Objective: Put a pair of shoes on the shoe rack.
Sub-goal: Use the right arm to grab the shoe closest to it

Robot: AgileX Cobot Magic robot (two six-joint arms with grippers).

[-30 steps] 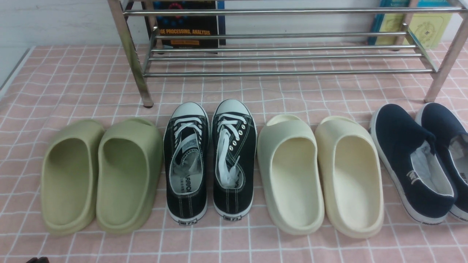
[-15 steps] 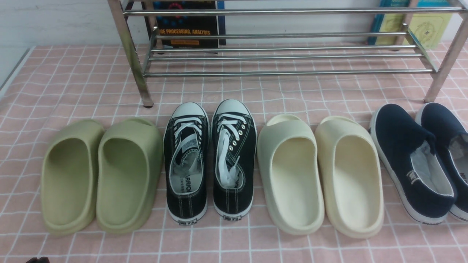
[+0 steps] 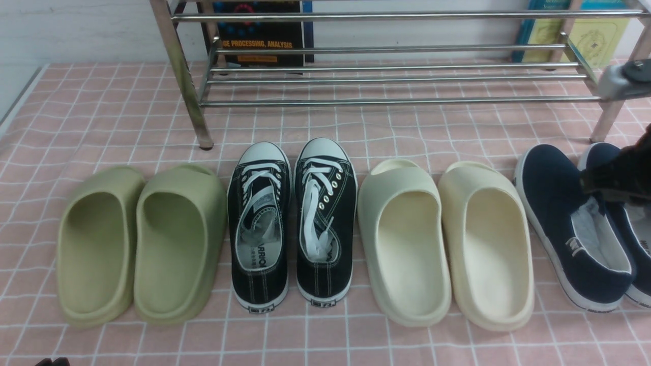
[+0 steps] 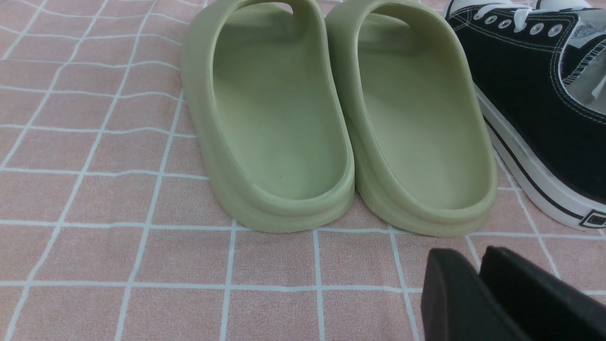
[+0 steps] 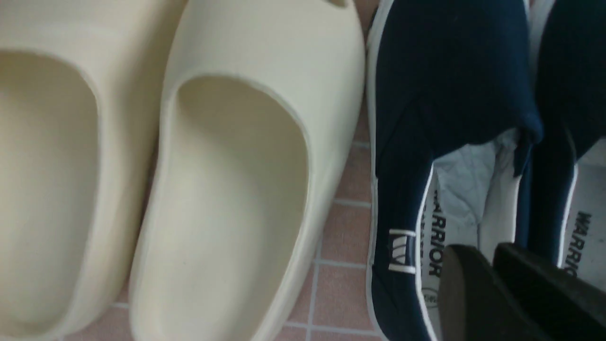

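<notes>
Ur right gripper [image 5: 490, 270] just came in over the navy-blue canvas slip-on shoes [image 3: 569, 223], jaws near-shut on nothing, pair still parked in front of the chrome-bar shoe rack [image 3: 396, 101], so grab's next imo.

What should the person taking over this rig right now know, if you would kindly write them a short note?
Left hand: over the checked cloth by the heels of the olive slides, holding nothing. The fingers are close together, but I cannot tell whether they are shut.
Right hand: over the navy shoes, near their openings, holding nothing. Its fingers are close together too.
Shoes: side by side on the cloth, at the far right of the row, in front of the shoe rack.
Done: nothing lifted yet.
Left: grasp both shoes and set them on the rack's bars.
</notes>
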